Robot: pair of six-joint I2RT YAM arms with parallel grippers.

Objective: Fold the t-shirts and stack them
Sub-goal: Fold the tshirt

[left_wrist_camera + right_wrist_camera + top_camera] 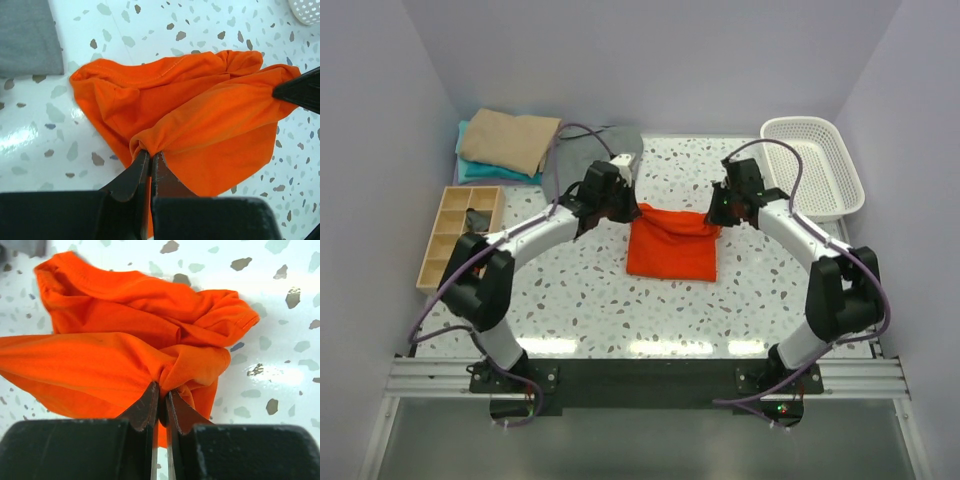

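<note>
Left gripper [618, 205] and right gripper [722, 212] each have jaws clamped on a bunched corner of the orange t-shirt [670, 250], which sags btwn them, lower part on the table [570, 300]. Risk: thin pinches slip if arms pull unevenly, skewing the fold

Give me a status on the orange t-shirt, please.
Left gripper shut on orange t-shirt. Right gripper shut on it too. Cloth stretched between them. Grey t-shirt nearby, apart.
</note>
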